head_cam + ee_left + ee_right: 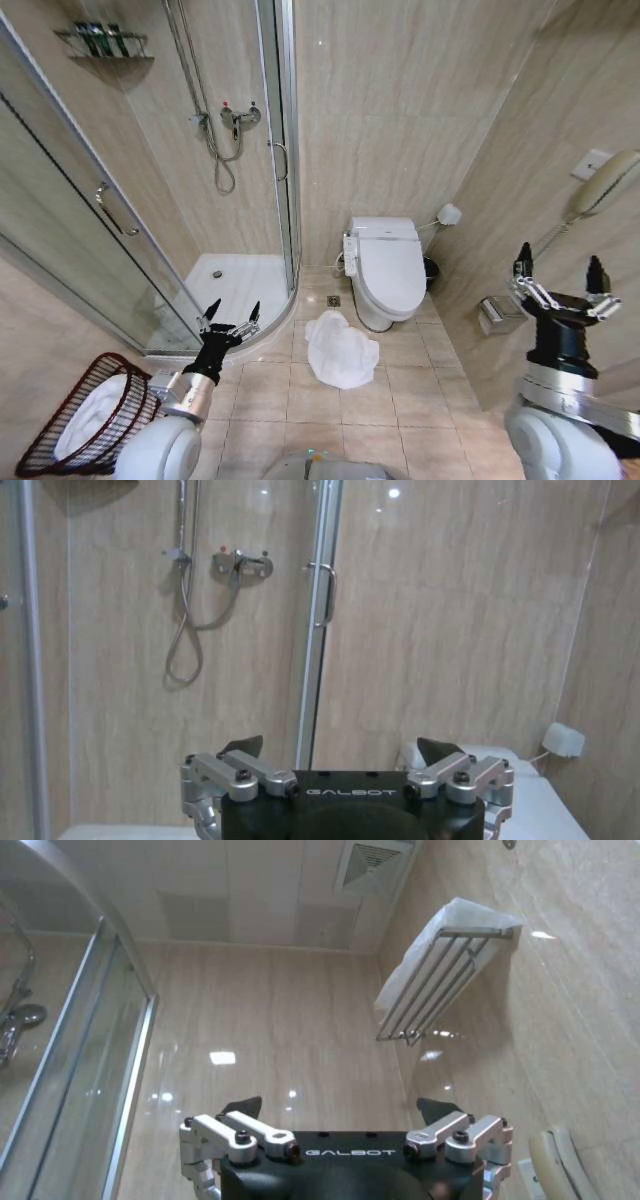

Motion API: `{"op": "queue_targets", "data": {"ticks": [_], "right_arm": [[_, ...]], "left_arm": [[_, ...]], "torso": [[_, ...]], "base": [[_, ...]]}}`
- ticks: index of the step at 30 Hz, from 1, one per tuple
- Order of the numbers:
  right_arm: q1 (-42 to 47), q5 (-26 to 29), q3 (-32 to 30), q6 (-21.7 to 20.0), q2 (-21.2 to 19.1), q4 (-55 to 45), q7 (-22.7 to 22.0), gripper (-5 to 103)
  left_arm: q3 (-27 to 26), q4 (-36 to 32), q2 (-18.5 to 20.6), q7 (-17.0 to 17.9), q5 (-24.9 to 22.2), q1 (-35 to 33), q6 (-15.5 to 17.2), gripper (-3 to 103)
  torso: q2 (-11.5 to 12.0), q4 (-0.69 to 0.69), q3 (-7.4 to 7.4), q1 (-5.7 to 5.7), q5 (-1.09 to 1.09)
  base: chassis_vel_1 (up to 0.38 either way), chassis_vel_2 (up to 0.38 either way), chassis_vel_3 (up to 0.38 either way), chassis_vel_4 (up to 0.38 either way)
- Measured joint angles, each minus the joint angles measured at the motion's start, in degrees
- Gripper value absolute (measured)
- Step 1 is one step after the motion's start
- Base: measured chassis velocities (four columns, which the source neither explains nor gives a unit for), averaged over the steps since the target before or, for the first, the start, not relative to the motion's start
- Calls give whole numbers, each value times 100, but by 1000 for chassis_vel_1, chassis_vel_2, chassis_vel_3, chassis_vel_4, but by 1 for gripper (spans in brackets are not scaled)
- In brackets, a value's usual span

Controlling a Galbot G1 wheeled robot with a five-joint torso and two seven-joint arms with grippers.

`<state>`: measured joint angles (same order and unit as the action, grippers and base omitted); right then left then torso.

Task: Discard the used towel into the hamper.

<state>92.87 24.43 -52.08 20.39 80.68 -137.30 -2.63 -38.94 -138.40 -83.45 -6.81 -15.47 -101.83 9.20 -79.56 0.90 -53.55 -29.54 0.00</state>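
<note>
A crumpled white towel [340, 350] lies on the tiled floor in front of the toilet [386, 268]. The hamper [55, 425], a dark red-brown wire basket with white cloth inside, stands at the lower left beside my left arm. My left gripper [232, 312] is open and empty, raised above the floor to the left of the towel, pointing at the shower; its fingers [243, 747] frame the shower door in the left wrist view. My right gripper [560, 270] is open and empty, held up near the right wall, well away from the towel. Its fingers [243, 1106] point at the ceiling.
A glass shower cabin [150, 180] with a white tray fills the left. A floor drain [333, 301] sits by the toilet base. A paper holder [494, 314] and wall phone [603, 182] hang on the right wall. A towel rack [440, 975] is mounted high.
</note>
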Motion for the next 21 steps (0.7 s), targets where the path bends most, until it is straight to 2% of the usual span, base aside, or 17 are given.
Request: {"op": "queue_targets", "data": {"ticks": [21], "right_arm": [[116, -67, 39, 49, 59, 93, 25, 100]], "left_arm": [[0, 0, 0, 0, 0, 0, 0, 100]], "torso": [[755, 0, 411, 343, 0]], "base": [[0, 0, 0, 0]]}}
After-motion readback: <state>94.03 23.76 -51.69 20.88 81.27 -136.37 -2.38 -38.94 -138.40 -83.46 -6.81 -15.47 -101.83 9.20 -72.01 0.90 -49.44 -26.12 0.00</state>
